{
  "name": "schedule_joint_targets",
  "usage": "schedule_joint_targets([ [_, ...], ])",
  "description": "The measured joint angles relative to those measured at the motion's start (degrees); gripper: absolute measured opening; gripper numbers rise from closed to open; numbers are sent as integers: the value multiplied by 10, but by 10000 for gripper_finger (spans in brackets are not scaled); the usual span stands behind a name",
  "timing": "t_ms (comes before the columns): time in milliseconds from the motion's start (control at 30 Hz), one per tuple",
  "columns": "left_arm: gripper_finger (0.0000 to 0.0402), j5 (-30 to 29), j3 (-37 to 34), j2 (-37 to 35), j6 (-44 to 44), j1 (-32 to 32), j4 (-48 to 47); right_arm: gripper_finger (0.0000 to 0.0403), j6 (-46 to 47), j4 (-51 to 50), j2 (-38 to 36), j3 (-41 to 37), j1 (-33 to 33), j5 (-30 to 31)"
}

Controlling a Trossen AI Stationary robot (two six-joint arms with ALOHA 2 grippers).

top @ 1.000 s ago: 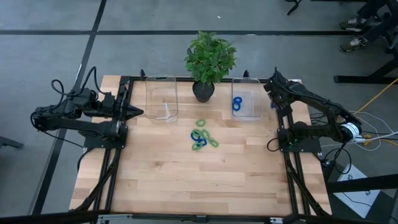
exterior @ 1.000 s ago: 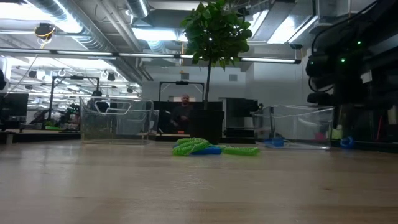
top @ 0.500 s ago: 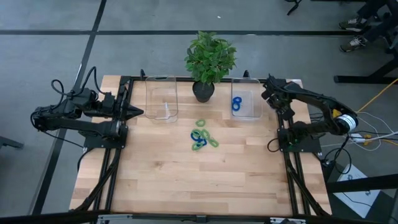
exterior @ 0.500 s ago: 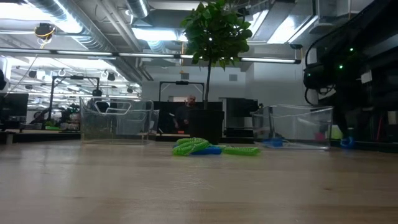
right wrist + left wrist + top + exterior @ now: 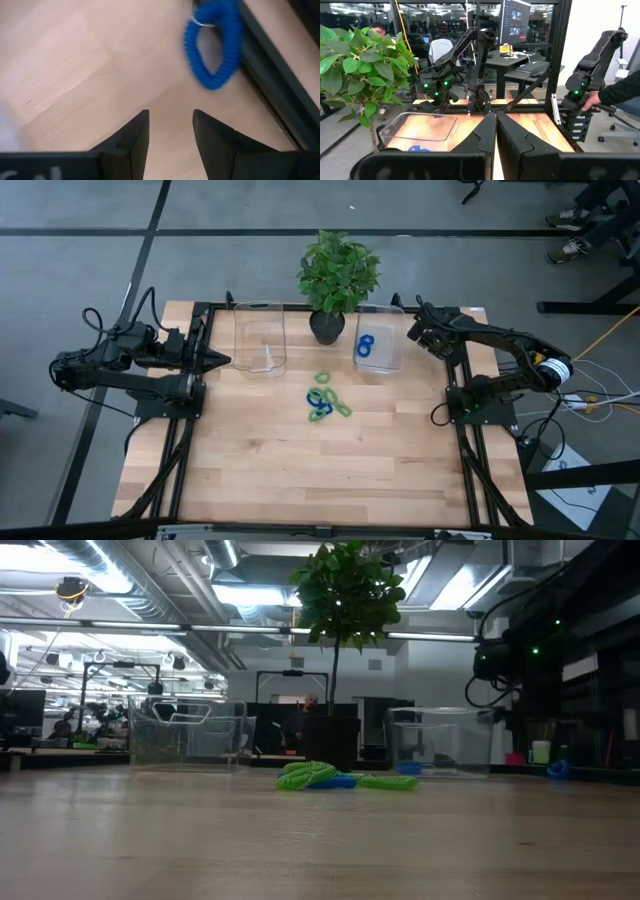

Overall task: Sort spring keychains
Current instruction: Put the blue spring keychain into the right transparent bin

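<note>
Right gripper (image 5: 413,333) hovers with fingers spread just beside the right clear bin (image 5: 392,356), above a stray blue keychain (image 5: 214,47) lying outside it. Left gripper (image 5: 222,361), fingers pressed together, waits beside the left clear bin (image 5: 260,360). 2 blue keychains (image 5: 365,345) are sorted; the mixed pile (image 5: 325,399) near the potted plant (image 5: 337,275) remains.

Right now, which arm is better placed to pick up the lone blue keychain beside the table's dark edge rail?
Right. The right gripper is open just short of the blue keychain; the left gripper, shut, waits at the far left side of the table.
</note>
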Motion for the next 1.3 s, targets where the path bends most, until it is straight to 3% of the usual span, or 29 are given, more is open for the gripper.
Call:
schedule_joint_targets([
  [133,12,0,0,0,0,0,0,152,83,-50,0,0,-4,5],
  [633,11,0,0,0,0,0,0,152,96,-69,0,0,-5,90],
  [1100,11,0,0,0,0,0,0,152,261,-52,59,0,-5,69],
  [1300,9,0,0,0,0,0,0,152,273,-48,75,0,-4,75],
])
